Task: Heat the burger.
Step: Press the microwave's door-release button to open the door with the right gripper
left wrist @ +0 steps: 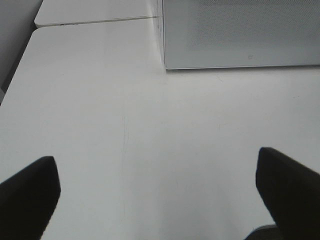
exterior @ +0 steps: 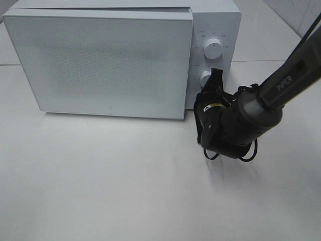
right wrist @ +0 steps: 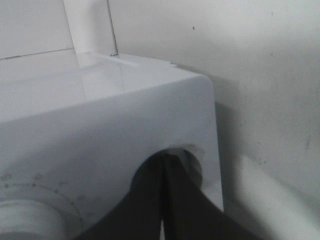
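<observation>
Fingers of the right gripper lie pressed together with only a thin seam between them. Their tips are at the lower knob of the microwave, but whether they pinch any part of that knob cannot be told. This knob is 1 of 2 on the control panel at the oven's right end. The upper knob sits just beyond it, untouched. A black wrist and a grey arm marked PIPER run back from the gripper to the right edge of the scene. Left of the panel, the wide white door is slightly ajar, and its speckled window shows nothing of the inside. The microwave stands on the far part of a white table. The left gripper hangs over the tabletop on the near side of the oven's left corner, its 2 dark fingers spread wide apart and gripping nothing. The burger shows in none of the 3 views, so its place cannot be told.
</observation>
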Tool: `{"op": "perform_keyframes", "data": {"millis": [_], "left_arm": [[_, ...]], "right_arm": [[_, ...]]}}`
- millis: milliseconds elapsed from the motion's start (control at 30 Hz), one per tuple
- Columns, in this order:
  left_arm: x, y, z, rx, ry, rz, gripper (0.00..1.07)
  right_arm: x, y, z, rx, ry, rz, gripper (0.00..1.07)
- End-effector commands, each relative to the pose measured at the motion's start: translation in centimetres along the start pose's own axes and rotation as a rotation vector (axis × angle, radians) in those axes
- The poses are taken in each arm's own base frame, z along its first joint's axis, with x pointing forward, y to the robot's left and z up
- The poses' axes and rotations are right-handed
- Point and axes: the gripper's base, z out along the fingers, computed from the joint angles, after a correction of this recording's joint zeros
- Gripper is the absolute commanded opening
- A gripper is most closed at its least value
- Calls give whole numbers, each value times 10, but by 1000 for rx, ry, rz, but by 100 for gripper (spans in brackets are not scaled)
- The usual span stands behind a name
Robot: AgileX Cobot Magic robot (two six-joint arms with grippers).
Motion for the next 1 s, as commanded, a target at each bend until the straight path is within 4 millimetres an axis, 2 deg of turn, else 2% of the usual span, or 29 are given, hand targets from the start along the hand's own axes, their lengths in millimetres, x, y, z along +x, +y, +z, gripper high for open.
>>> {"op": "perform_keyframes", "data": {"millis": [33, 300, 567, 733, 1000], "left_arm": [[0, 0, 0, 1, -16, -2, 101], [0, 0, 0, 1, -16, -2, 101], [0, 0, 0, 1, -16, -2, 101], [0, 0, 0, 1, -16, -2, 101], [0, 0, 0, 1, -16, -2, 101]], "right_arm": [[8, 31, 17, -222, 38, -11, 0], [9, 31, 16, -197, 44, -28, 0], [8, 38, 8, -154, 42, -66, 0], [-1, 28, -5, -21, 55, -73, 0], [-5, 23, -19, 100, 88, -126, 0]]}}
